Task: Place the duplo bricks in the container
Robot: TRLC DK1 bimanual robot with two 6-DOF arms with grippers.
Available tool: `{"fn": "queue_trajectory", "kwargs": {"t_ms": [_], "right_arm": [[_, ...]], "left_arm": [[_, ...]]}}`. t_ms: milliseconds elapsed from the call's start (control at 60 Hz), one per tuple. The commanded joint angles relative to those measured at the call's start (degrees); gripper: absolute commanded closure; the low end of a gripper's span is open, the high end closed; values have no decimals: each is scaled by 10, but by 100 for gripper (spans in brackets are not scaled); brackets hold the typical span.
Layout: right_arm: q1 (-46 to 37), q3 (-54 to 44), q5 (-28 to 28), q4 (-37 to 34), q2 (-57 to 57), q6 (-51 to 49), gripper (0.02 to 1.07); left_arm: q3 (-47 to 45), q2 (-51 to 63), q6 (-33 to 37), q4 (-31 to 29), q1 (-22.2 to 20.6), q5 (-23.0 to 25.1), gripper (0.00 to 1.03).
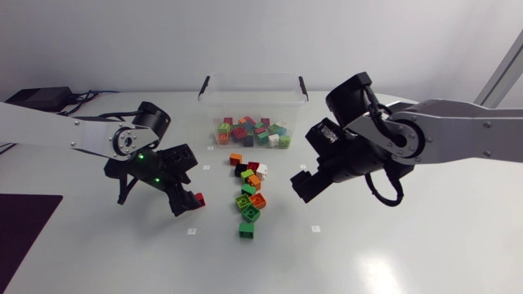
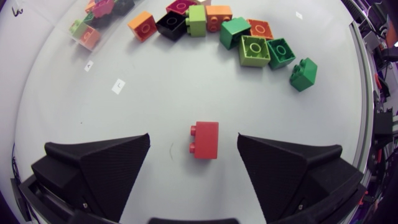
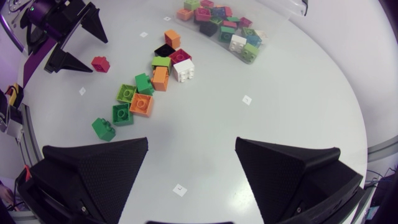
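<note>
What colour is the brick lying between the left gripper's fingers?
Red. The duplo brick shows best in the left wrist view.

On the white table [image 3: 298,118] one small white square tag [image 3: 180,189] lies flat between the fingers [image 3: 93,168] of the right gripper [image 3: 191,142], a second tag [image 3: 247,99] well ahead of them, and two more tags [image 2: 118,86] ahead of one finger [image 2: 99,162] of the left gripper [image 2: 193,135].
</note>
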Motion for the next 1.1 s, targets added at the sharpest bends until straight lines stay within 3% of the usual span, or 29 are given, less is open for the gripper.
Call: {"fn": "queue_trajectory", "kwargs": {"t_ms": [0, 150, 317, 650, 1083], "right_arm": [[19, 11, -3, 0, 16, -18, 6], [69, -1, -14, -4, 22, -46, 6], [113, 0, -42, -12, 44, -70, 6], [184, 14, -31, -12, 103, -93, 7], [197, 58, -26, -5, 172, -121, 13]], "left_arm": [[19, 35, 16, -8, -7, -8, 7], [24, 57, 18, -9, -14, -11, 12], [24, 81, 20, -9, -23, -11, 27], [19, 95, 29, -22, -25, -11, 77], [-7, 32, 60, -69, -8, -10, 80]]}}
